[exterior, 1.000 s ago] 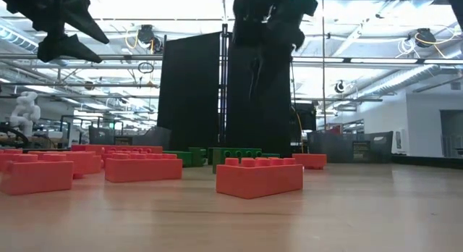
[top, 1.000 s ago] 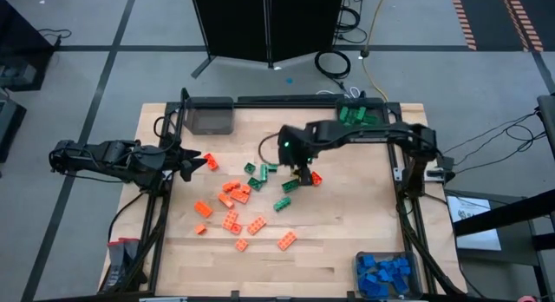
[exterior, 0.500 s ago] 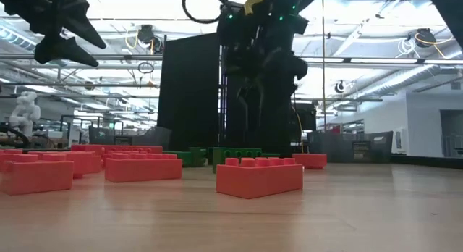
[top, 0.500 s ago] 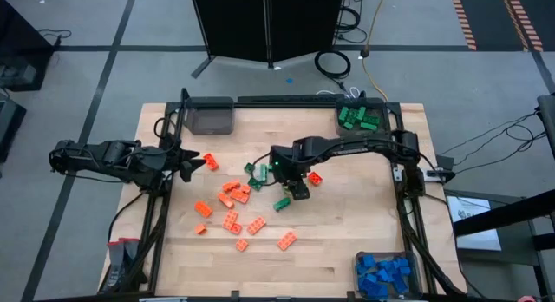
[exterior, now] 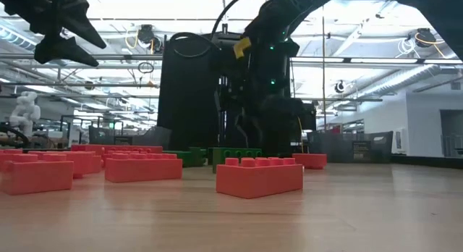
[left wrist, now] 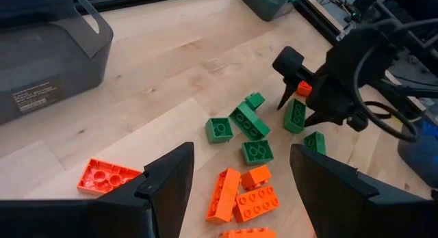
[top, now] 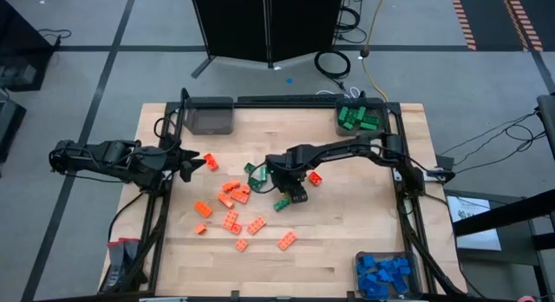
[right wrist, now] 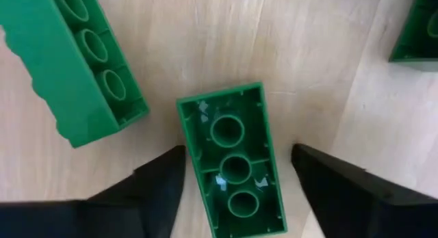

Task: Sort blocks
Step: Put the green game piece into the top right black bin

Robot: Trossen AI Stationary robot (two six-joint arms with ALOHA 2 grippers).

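A pale wooden table (top: 347, 224) stands on grey floor tiles (top: 104, 42) with a black panel (top: 264, 24) behind it — beyond lies a bright, open hall with a white ceiling of pipes and beams (exterior: 376, 35).

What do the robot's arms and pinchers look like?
Both arms are dark, thin and jointed. The left gripper ends in two black, pointed fingers. The right gripper has a small green light, a black cable looped above it and a yellow tag.

Counting the things on the table (top: 347, 224)
There were three bins (top: 211, 118), about six loose green blocks (top: 283, 203) and about ten loose orange blocks (top: 286, 240).
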